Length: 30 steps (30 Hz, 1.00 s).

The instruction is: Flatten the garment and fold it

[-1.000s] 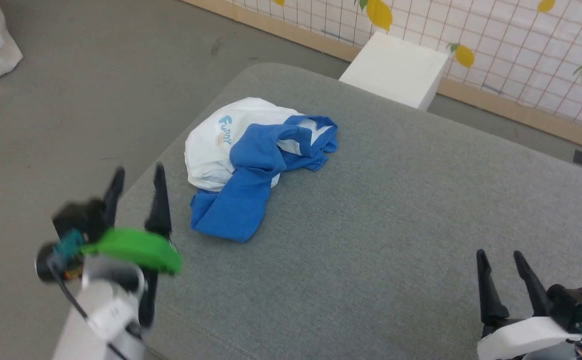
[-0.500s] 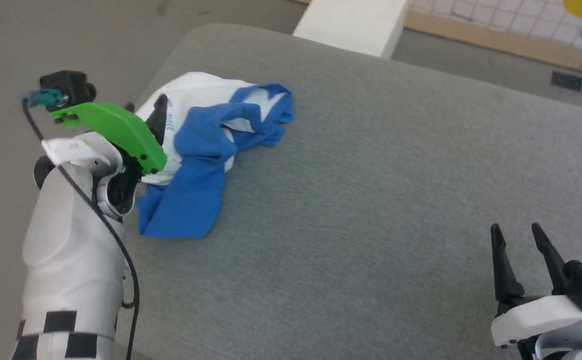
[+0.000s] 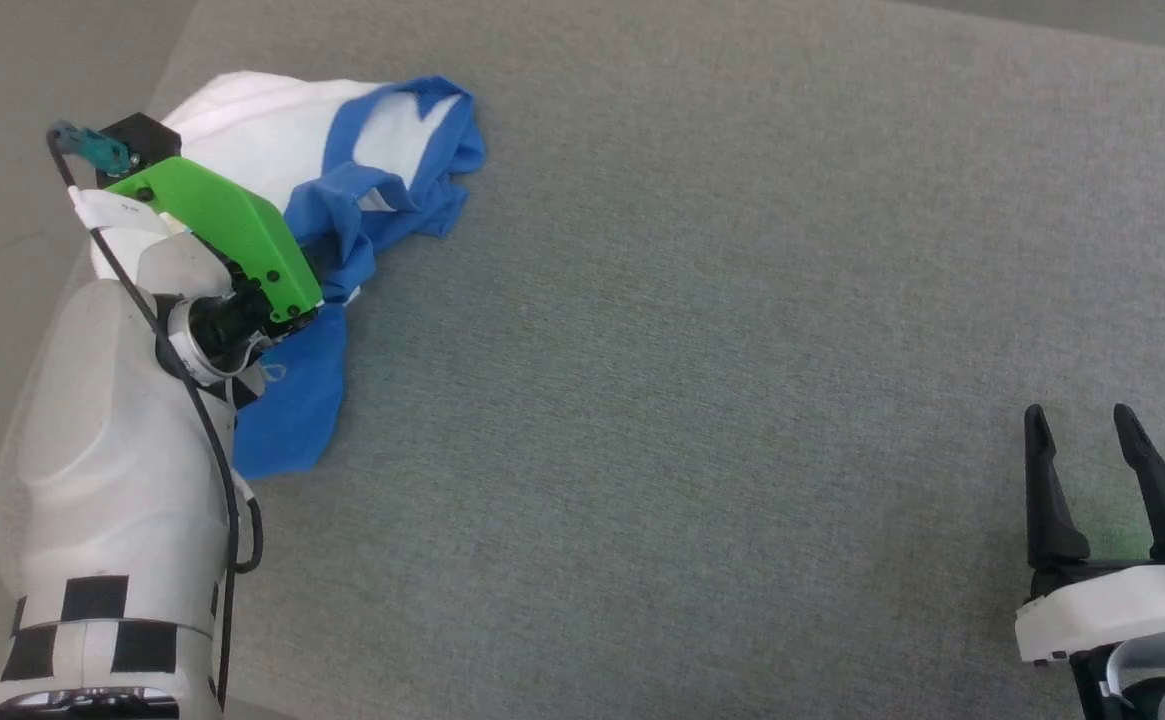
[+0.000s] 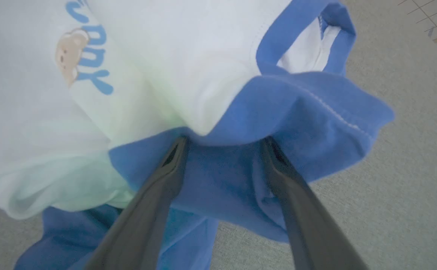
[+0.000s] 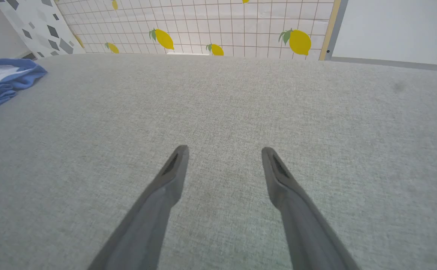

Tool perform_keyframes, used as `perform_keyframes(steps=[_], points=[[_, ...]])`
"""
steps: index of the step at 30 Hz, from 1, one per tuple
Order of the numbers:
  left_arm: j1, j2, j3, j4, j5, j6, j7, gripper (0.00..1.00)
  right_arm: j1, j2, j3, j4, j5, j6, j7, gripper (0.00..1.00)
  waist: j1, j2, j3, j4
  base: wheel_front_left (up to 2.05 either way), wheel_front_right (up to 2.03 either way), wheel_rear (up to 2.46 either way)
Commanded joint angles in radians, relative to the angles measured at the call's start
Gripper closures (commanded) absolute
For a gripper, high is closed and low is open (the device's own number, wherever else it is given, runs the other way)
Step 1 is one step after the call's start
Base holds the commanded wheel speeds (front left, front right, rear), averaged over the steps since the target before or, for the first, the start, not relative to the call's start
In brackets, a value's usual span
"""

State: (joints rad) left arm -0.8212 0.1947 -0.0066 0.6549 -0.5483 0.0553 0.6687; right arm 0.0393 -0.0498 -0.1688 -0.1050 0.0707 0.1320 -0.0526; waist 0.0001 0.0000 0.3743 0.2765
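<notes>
From the head, the soft T-shirt with the white body and bright blue sleeves (image 3: pixel 242 120) is lying in a bunched heap at the far left corner of the big grey cloth cushion (image 3: pixel 742 350). The heap is running long, from a blue sleeve (image 3: pixel 292 420) near the robot up to the blue neckband (image 3: pixel 467 150) farther away. The pale left arm with its green cover (image 3: pixel 112 470) is sitting right over the heap's near side and hiding the fingers there. The right gripper (image 3: pixel 1080 415) is waiting at the lower right with its two dark fingers apart and nothing between them. It is well apart from the T-shirt, so the left arm is much the nearer one.

From the left wrist, the left gripper (image 4: pixel 223 140) is pointing straight into the T-shirt. Its fingers are standing apart, with the tips just under a blue fold (image 4: pixel 308 123). It is not pinching anything. The white body with light-blue letters (image 4: pixel 92 73) is lying beyond, up and to the left. I think closing on this fold comes next.

From the right wrist, the right gripper (image 5: pixel 224 149) is pointing across the grey cushion (image 5: pixel 241 93) with its fingers apart. The T-shirt (image 5: pixel 4 78) is peeking in at the far left edge.
</notes>
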Motion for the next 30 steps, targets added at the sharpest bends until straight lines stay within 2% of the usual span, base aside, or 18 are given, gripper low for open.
perform_keyframes(steps=[1,6,9,10,11,12,16,22,26,30], points=[[0.009,-0.005,-0.001,-0.001,-0.011,0.009,0.003,0.00,-0.018,0.000,-0.002,-0.012,-0.003,-0.001,0.000,0.00,-0.0001,0.0000,0.055,-0.028,0.00,0.00,0.00],[0.039,-0.030,-0.006,0.012,-0.015,0.022,-0.016,0.00,-0.021,0.000,-0.012,-0.030,-0.009,-0.001,0.007,0.00,-0.0001,0.0000,0.084,-0.024,0.00,0.00,0.00],[0.054,-0.042,-0.015,0.017,-0.011,0.002,-0.062,0.00,-0.018,-0.001,-0.019,-0.037,-0.015,-0.001,0.012,0.00,-0.0001,0.0000,0.091,-0.018,0.00,0.00,0.00],[0.058,-0.044,-0.019,0.022,-0.009,-0.003,-0.075,0.32,-0.017,-0.001,-0.020,-0.039,-0.016,-0.001,0.013,0.00,-0.0001,0.0000,0.091,-0.016,0.00,0.00,0.00],[0.061,-0.046,-0.021,0.025,-0.006,-0.009,-0.100,0.94,-0.015,-0.001,-0.021,-0.042,-0.018,-0.001,0.015,0.00,-0.0001,0.0000,0.093,-0.013,0.00,0.00,0.00],[0.062,-0.048,-0.021,0.031,-0.005,-0.013,-0.117,1.00,-0.014,-0.001,-0.022,-0.043,-0.018,-0.001,0.017,0.00,-0.0001,0.0000,0.092,-0.011,0.00,0.00,0.00],[0.054,-0.056,-0.007,0.053,-0.023,-0.043,-0.193,1.00,-0.012,-0.001,-0.014,-0.037,-0.018,-0.001,0.018,0.00,-0.0001,0.0000,0.075,0.001,0.00,0.00,0.00],[0.010,-0.031,0.026,0.042,-0.017,-0.065,-0.373,1.00,-0.004,-0.001,-0.005,-0.012,-0.012,-0.001,0.013,0.00,-0.0001,0.0000,0.012,0.020,0.00,0.00,0.00],[-0.042,0.003,0.030,0.000,0.001,-0.095,-0.474,1.00,-0.005,-0.001,0.013,0.023,0.005,-0.001,-0.004,0.00,-0.0001,0.0000,-0.048,0.021,0.00,0.00,0.00],[-0.106,0.042,0.003,-0.049,0.027,-0.133,-0.512,1.00,-0.001,-0.001,0.026,0.070,0.035,-0.001,-0.029,0.00,-0.0001,0.0000,-0.109,0.010,0.00,0.00,0.00]])
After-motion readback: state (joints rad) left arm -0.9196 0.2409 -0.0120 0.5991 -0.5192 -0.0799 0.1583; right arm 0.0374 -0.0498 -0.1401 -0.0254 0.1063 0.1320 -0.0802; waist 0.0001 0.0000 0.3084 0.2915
